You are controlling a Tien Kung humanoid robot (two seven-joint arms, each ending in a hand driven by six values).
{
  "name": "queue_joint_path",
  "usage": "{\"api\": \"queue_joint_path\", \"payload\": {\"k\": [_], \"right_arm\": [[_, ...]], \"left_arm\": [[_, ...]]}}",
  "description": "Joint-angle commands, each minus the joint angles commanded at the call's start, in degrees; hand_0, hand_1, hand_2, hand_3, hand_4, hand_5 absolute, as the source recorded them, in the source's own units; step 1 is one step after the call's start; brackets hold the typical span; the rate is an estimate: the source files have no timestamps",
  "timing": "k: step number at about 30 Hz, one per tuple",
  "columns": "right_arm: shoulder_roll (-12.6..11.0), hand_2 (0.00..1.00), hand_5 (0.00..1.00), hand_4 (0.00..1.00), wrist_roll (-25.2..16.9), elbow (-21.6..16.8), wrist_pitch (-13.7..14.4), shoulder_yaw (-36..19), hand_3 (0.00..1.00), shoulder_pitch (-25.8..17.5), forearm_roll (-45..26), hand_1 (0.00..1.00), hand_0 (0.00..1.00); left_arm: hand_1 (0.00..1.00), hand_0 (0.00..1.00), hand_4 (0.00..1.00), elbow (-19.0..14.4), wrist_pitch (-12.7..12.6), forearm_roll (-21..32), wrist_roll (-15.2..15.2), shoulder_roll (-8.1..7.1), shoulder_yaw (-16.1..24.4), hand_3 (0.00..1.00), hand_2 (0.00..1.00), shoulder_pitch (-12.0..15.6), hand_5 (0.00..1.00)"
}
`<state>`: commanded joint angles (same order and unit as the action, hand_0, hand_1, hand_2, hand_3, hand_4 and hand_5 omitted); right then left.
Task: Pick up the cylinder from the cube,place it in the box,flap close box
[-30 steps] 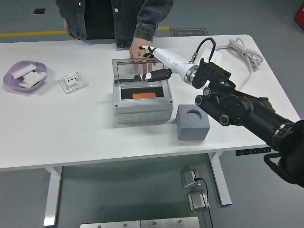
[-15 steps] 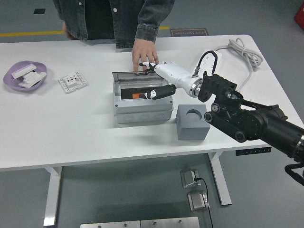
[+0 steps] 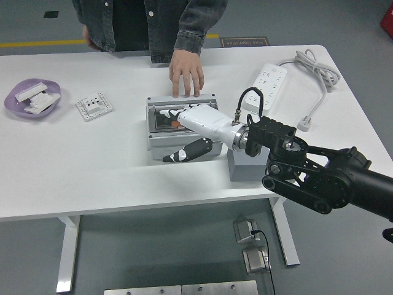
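Your right hand (image 3: 195,126) lies flat on the grey box (image 3: 184,130), fingers spread, grasping nothing, thumb down its front wall. Orange, perhaps the cylinder (image 3: 177,123), shows through the lid. The cube (image 3: 245,167) sits at the box's 4 o'clock. A person's hand (image 3: 186,71) touches the box's back edge at 12 o'clock.

A grey box (image 3: 182,136) with a clear flap shows orange inside, on a white table (image 3: 110,160). The right hand (image 3: 195,128) is white with black fingers; a purple dish (image 3: 18,92) holds white parts.
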<state>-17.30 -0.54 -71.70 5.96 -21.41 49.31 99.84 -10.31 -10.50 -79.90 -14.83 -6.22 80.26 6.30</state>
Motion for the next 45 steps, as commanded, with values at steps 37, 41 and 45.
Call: {"api": "queue_joint_path", "payload": {"k": [37, 41, 45], "right_arm": [[7.5, 0.695, 0.603, 0.919, -21.8, -2.3, -3.8, -64.6, 0.727, -42.1, -30.8, 0.691, 0.704], [8.1, 0.714, 0.666, 0.952, -22.9, 1.8, -5.0, -65.9, 0.755, -42.4, -39.8, 0.722, 0.736], [8.4, 0.714, 0.666, 0.952, -23.1, 2.4, -5.3, -65.8, 0.755, -43.1, -47.2, 0.722, 0.736]], "left_arm": [[0.646, 0.629, 0.650, 0.0, 0.1, -3.2, 0.4, 2.77, 4.5, 0.609, 0.605, 2.4, 0.248], [0.645, 0.630, 0.651, 0.0, 0.1, -4.5, 0.2, 2.70, 5.7, 0.610, 0.605, 2.5, 0.249], [0.645, 0.630, 0.651, 0.0, 0.1, -4.5, 0.2, 2.60, 5.7, 0.610, 0.605, 2.5, 0.249]]}}
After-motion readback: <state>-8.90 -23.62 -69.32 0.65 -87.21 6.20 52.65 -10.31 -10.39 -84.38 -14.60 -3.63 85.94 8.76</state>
